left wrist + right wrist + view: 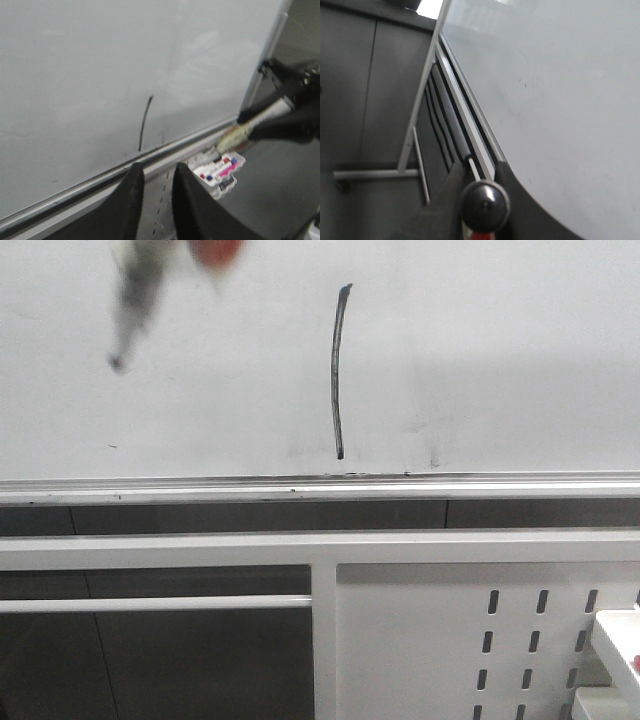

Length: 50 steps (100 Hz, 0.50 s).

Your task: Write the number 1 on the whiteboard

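The number 1 (338,370) stands finished on the whiteboard (500,360) — right gripper (482,200) clamps a marker (485,205), left gripper (157,192) narrowly parted, empty — likely next: retreat.

The number 1 (338,370) sits on the whiteboard (500,360), seemingly just above its rail (320,488).

whiteboard (500,360), number 1 (338,370) on it
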Each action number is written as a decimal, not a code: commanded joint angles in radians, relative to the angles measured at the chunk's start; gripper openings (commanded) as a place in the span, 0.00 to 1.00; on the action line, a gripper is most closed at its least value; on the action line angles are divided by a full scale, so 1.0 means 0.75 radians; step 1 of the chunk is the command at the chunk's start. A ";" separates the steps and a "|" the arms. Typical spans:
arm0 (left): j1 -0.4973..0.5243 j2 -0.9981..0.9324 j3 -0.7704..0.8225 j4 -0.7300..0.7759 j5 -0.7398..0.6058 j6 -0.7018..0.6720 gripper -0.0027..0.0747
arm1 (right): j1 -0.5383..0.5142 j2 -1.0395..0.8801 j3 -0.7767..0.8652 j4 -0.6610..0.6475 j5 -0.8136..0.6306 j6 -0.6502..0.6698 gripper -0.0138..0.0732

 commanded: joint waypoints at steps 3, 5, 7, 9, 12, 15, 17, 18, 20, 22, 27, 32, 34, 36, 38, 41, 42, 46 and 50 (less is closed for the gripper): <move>-0.011 0.228 -0.072 -0.169 -0.171 0.293 0.43 | 0.002 -0.042 -0.137 0.080 0.023 0.011 0.07; -0.011 0.274 -0.086 -0.188 -0.171 0.335 0.44 | 0.002 -0.042 -0.150 0.080 0.045 0.011 0.07; -0.011 0.304 -0.101 -0.203 -0.171 0.369 0.44 | 0.002 -0.042 -0.166 0.080 0.060 0.011 0.07; -0.011 0.345 -0.117 -0.212 -0.171 0.391 0.44 | 0.002 -0.042 -0.181 0.080 0.084 0.011 0.07; -0.011 0.414 -0.139 -0.221 -0.171 0.413 0.44 | 0.002 -0.042 -0.199 0.077 0.120 0.011 0.07; -0.012 0.463 -0.163 -0.230 -0.171 0.428 0.44 | 0.002 -0.042 -0.216 0.077 0.148 0.011 0.07; -0.012 0.498 -0.181 -0.232 -0.171 0.441 0.44 | 0.002 -0.042 -0.223 0.077 0.169 0.011 0.07; -0.012 0.509 -0.193 -0.232 -0.171 0.445 0.44 | 0.002 -0.042 -0.226 0.077 0.174 0.011 0.07; -0.012 0.539 -0.211 -0.235 -0.171 0.456 0.44 | 0.002 -0.042 -0.229 0.077 0.187 0.011 0.07; -0.012 0.568 -0.222 -0.238 -0.171 0.473 0.44 | 0.002 -0.042 -0.229 0.077 0.194 0.011 0.07; -0.012 0.625 -0.263 -0.251 -0.169 0.531 0.44 | 0.002 -0.042 -0.229 0.077 0.207 0.011 0.07; -0.014 0.670 -0.295 -0.277 -0.161 0.620 0.44 | 0.002 -0.042 -0.229 0.077 0.219 0.011 0.07; -0.017 0.687 -0.306 -0.291 -0.150 0.658 0.44 | 0.002 -0.042 -0.229 0.077 0.221 0.011 0.07; -0.023 0.704 -0.315 -0.304 -0.140 0.707 0.44 | 0.002 -0.042 -0.229 0.076 0.221 0.011 0.07; -0.027 0.720 -0.326 -0.313 -0.125 0.749 0.44 | 0.002 -0.042 -0.229 0.076 0.221 0.011 0.07; -0.039 0.739 -0.344 -0.331 -0.105 0.797 0.44 | 0.006 -0.042 -0.229 0.076 0.225 0.011 0.07; -0.042 0.743 -0.347 -0.331 -0.095 0.814 0.44 | 0.005 -0.042 -0.229 0.071 0.225 0.011 0.07; -0.059 0.767 -0.363 -0.339 -0.075 0.842 0.44 | 0.011 -0.042 -0.229 0.055 0.228 0.011 0.07; -0.077 0.785 -0.372 -0.339 -0.061 0.849 0.44 | 0.012 -0.042 -0.229 0.023 0.231 0.011 0.07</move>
